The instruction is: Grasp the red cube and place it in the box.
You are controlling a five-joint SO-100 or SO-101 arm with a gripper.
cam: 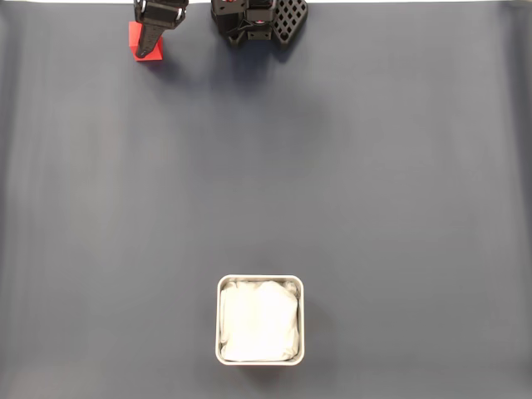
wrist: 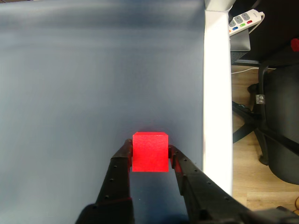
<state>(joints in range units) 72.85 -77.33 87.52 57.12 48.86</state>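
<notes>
The red cube (cam: 135, 35) sits at the far top left of the dark mat in the fixed view, partly covered by a black finger. In the wrist view the red cube (wrist: 150, 152) is between the two black fingers, and both press against its sides. My gripper (wrist: 149, 153) is shut on the cube, which rests on or just above the mat. In the fixed view the gripper (cam: 150, 48) reaches down from the top edge. The white box (cam: 219, 321), lined with white paper, stands near the bottom centre, far from the cube.
The arm's black base (cam: 258, 21) sits at the top centre. In the wrist view the table's white edge (wrist: 217, 93) runs close to the right of the cube. Beyond it are a power strip (wrist: 245, 21) and a black office chair (wrist: 280, 121) on a wooden floor.
</notes>
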